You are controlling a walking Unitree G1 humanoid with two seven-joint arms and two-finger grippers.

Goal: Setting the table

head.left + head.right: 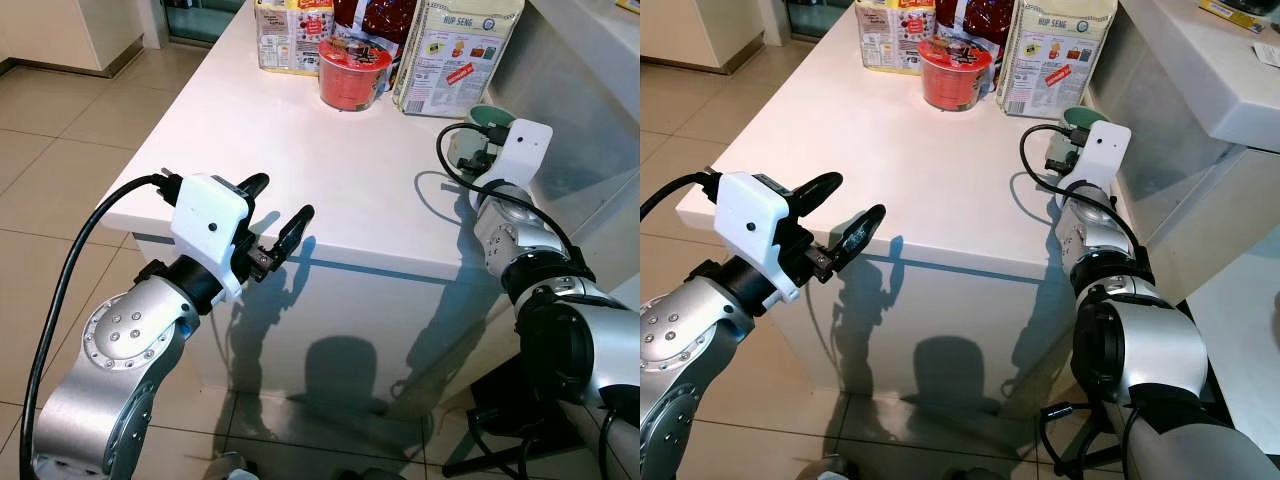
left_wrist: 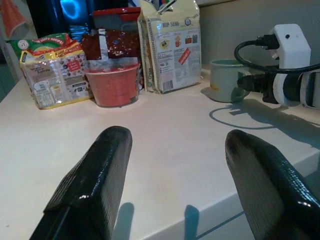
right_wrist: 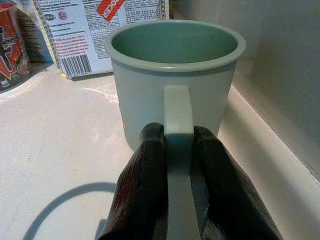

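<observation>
We pinch the green mug point(image 3: 175, 90) by its handle with our right gripper point(image 3: 178, 150), likely to carry it; our left gripper point(image 1: 278, 222) waits near the table point(image 1: 300, 150) edge, fingers spread

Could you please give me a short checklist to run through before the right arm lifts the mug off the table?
1. Right pincer closed on the handle of the green mug: ok, a finger pressed on each side.
2. Mug upright on the white table: ok.
3. Mug empty, nothing to spill: ok as far as the wrist view looks inside.
4. Room around the mug: cannot tell; the printed bag stands close behind, the wall close beside.
5. Left pincer out of the way: ok, open at the table's near edge.
</observation>
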